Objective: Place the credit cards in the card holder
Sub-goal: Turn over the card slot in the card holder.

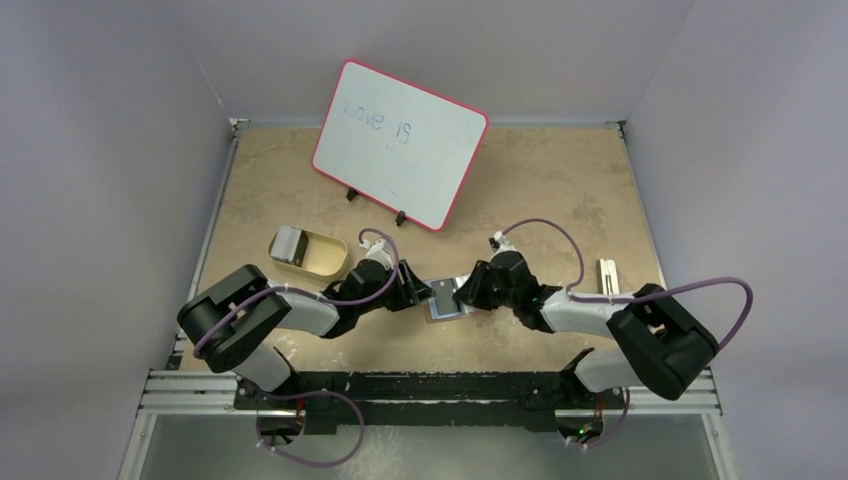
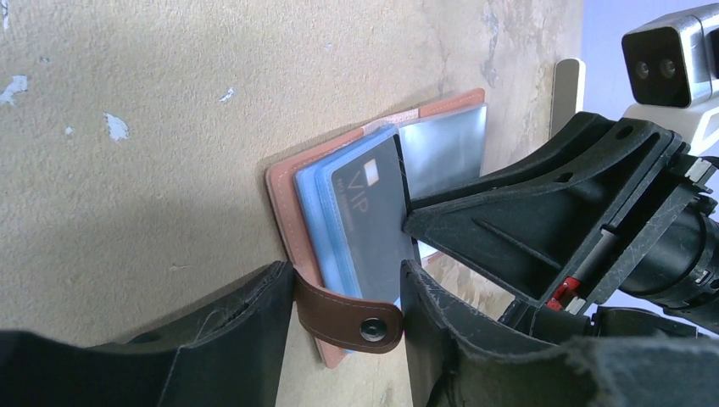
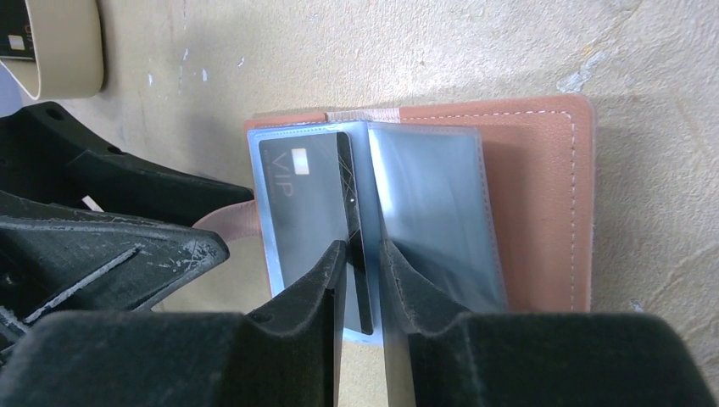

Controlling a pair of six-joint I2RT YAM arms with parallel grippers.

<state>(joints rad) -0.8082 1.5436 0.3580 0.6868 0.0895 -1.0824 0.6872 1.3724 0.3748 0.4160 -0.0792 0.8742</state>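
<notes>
The right tool is slightly open astride the edge of a dark credit card, which rests against the clear sleeves of the card holder. The holder lies open and flat on the desk between the two arms. The left tool has its fingers apart, astride the holder's tab strap.

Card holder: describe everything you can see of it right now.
The card holder is a brown leather-look wallet with pale stitching, lying open on the table. Clear bluish sleeves fan from its spine; a dark VIP card sits among them, straddled by the right gripper. Its strap with snap stud lies between the fingers of the open left gripper.
</notes>
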